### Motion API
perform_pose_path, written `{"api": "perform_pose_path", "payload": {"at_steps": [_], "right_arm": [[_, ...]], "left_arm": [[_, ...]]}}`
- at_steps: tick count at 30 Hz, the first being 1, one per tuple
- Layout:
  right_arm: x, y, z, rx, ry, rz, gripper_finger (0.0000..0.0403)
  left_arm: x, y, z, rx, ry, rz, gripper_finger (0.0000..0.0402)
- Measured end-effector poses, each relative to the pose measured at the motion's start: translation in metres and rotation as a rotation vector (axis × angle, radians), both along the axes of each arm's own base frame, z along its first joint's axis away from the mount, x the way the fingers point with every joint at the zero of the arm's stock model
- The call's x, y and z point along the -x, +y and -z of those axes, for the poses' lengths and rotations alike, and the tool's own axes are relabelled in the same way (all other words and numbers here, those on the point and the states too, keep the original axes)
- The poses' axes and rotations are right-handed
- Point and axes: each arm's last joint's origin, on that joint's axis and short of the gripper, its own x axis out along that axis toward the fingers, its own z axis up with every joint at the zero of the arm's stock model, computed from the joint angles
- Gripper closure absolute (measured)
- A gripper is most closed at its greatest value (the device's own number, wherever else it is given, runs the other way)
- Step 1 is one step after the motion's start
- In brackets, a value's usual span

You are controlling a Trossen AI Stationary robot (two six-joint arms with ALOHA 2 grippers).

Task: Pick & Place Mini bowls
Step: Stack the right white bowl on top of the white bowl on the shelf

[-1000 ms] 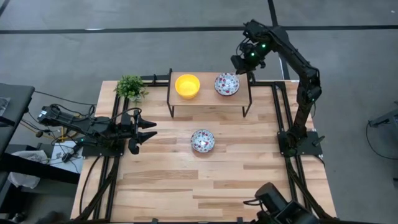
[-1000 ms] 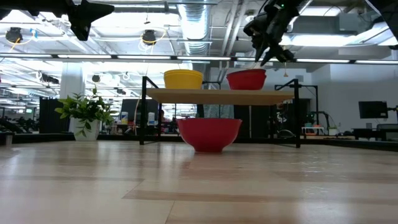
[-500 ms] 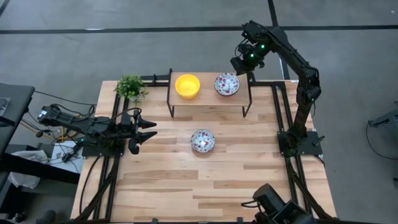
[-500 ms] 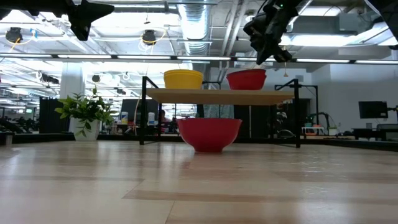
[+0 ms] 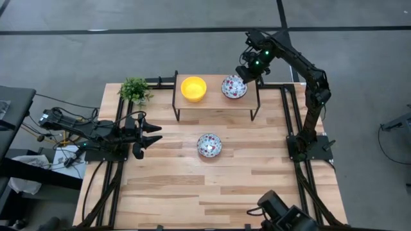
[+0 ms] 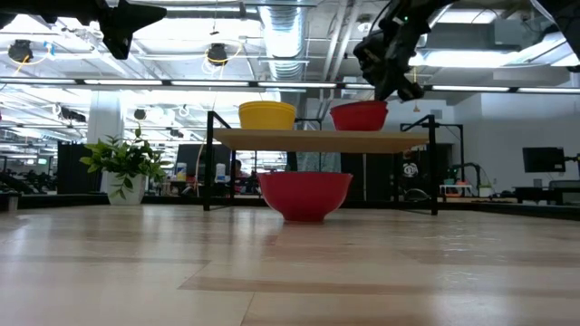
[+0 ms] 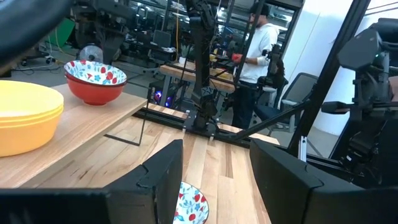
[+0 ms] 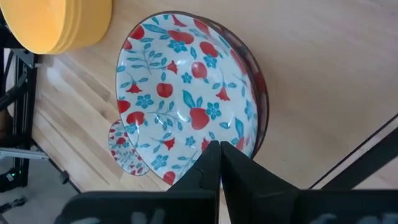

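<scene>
Mostly stacked, one floral bowl left on the table.
Yellow stack (image 5: 193, 88) and floral stack (image 5: 234, 86) sit on the shelf (image 5: 215, 101), upper centre. Right gripper (image 5: 246, 72), fingers together and empty, hovers at the floral stack's rim. Last floral bowl (image 5: 209, 145) mid-frame; left gripper (image 5: 153, 134) waits left, fingers apart.

Floor: grey (image 5: 160, 45), crossed by dark lines.
Table: pale wooden planks (image 5: 192, 186).
Ceiling: exposed ducts (image 6: 281, 36) and hanging lamps (image 6: 216, 54).
Room behind: desks, a monitor (image 6: 544, 159), possibly an office chair (image 7: 292, 93).
Person: standing far off in a white top (image 7: 256, 53).
</scene>
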Motion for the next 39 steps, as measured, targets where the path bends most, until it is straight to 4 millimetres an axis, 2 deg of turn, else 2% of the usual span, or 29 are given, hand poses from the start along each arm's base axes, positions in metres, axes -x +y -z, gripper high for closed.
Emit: {"api": "perform_pose_path", "payload": {"at_steps": [15,39], "right_arm": [[0.007,-0.01,0.004,0.018,-0.026,0.001,0.0403],[0.01,-0.013,0.004,0.031,-0.021,0.005,0.0403]], "left_arm": [[0.0,0.0,0.0,0.001,-0.003,0.0,0.0215],[0.0,0.0,-0.001,0.004,-0.008,0.0,0.0215]]}}
